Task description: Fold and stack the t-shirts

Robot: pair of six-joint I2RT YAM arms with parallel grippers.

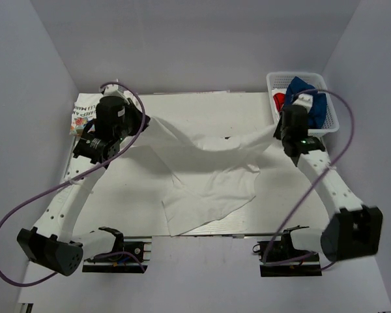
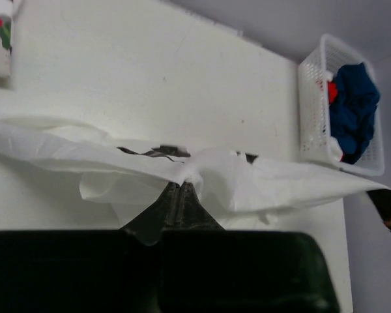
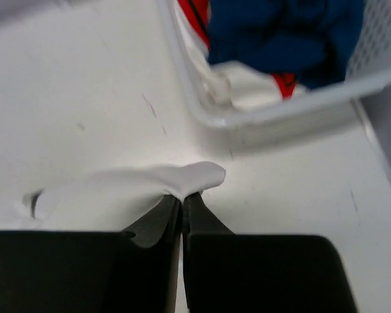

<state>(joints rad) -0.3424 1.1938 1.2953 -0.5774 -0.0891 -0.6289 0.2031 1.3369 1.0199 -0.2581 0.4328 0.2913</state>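
The left claw (image 2: 181,186) is pinched tight, its dark tapered fingers closed on a bunched edge of the white t-shirt (image 1: 208,176) with a dark print. The right claw (image 3: 182,195) is closed the same way, with a small tongue of the same cloth curling over its tips. Between the two grips the upper edge is pulled into a raised, slightly sagging line across the far half of the table (image 1: 182,104), while the rest of the shirt hangs down and pools toward the near edge in a rumpled, uneven sheet. Holding it by two well-separated points looks meant to spread the thin, limp fabric so it can be laid flat before folding; it is not yet flat, with creases and a turned-over flap in the middle. The cloth is matte, soft and light enough to drape into sharp ridges. Just beyond the right claw stands the white plastic lattice basket (image 3: 260,117), rigid and open-weave, holding a crumpled navy tee (image 3: 280,32) on top of a tee with red graphic (image 3: 281,83). At the far left of the table lies a printed tee (image 1: 83,114), compact and apparently already folded, probably the start of the stack.
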